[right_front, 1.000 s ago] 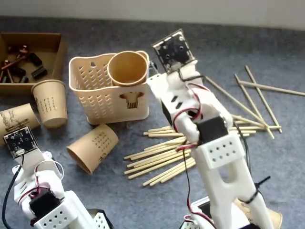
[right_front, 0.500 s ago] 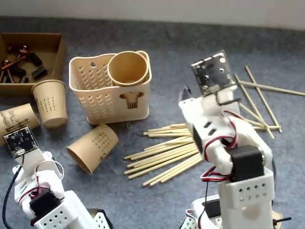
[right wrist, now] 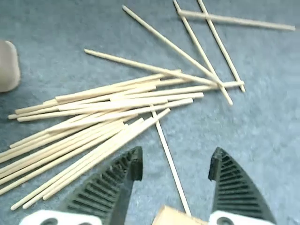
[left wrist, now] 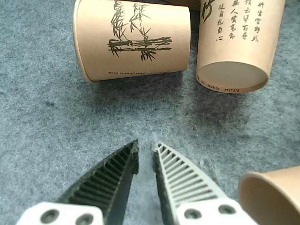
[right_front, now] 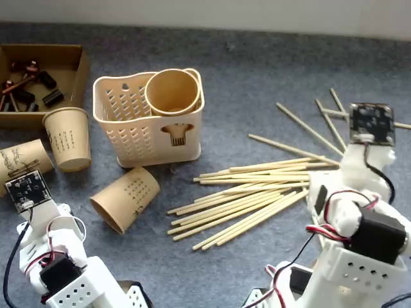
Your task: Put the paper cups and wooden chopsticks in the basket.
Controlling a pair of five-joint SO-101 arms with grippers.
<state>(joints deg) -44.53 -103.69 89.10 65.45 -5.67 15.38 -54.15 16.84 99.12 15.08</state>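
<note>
Mostly the wooden chopsticks (right_front: 244, 199) are lying bundled flat on the bench (right_front: 257, 58), their long axes running from the tipped paper cup (right_front: 125, 199) towards the right arm. An upright cup (right_front: 171, 92) is standing mouth-up inside the basket (right_front: 128, 141). The right claw (right wrist: 177, 154) is hanging wide open and empty above the bundle; the left claw (left wrist: 146, 144) is sitting almost closed, empty, near another fallen cup (left wrist: 133, 40)

light: bright, soft and even over the grey felt (right_front: 257, 77), falling from above and the far side | shadows: faint, loose-edged, under the basket (right_front: 149, 131) on my side, and beneath the tipped cup (left wrist: 133, 40) toward my left pincer (left wrist: 145, 149) | chopsticks (right wrist: 108, 105): only hairline shade beside them
</note>
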